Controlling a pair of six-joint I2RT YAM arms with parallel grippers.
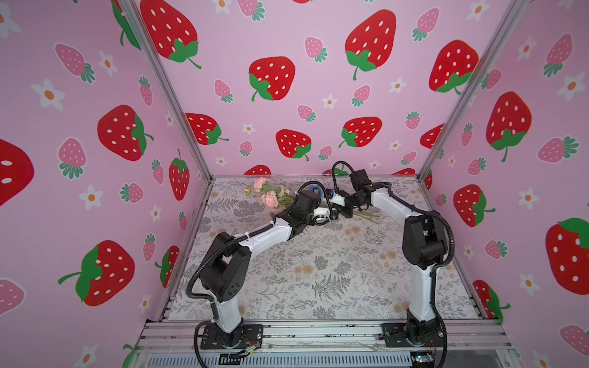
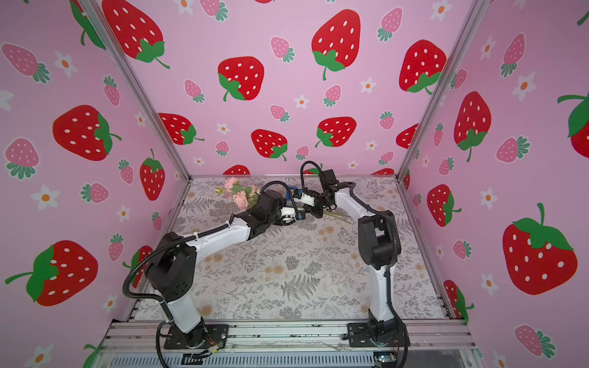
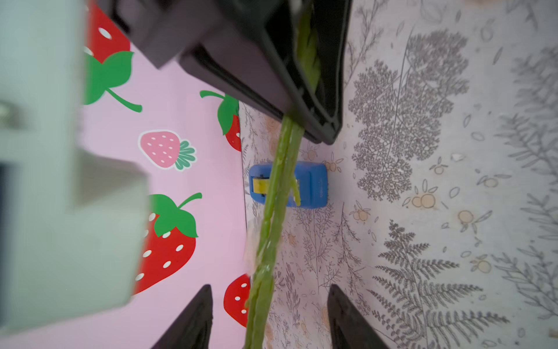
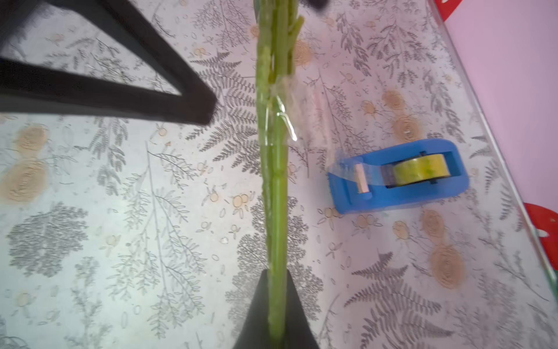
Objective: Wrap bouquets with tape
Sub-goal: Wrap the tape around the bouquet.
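The bouquets are one bunch of pink and cream flowers (image 1: 271, 194) (image 2: 240, 195) lying at the back of the table, with long green stems (image 4: 273, 181) (image 3: 271, 241) lifted off it. My right gripper (image 4: 276, 273) is shut on the stems. My left gripper (image 3: 270, 287) (image 1: 330, 216) is open around the same stems, its fingers (image 3: 199, 311) apart from them on both sides. A crumpled strip of clear tape (image 4: 283, 99) clings to the stems between the grippers. The tape, a yellowish roll in a blue dispenser (image 4: 398, 176) (image 3: 314, 185) (image 1: 315, 191), stands on the table behind the stems.
The fern-printed table covering (image 1: 318, 270) fills the floor of the cell. Pink strawberry walls (image 1: 287, 95) close in the back and both sides, and the dispenser sits close to the back wall. Both arms meet over the far middle of the table.
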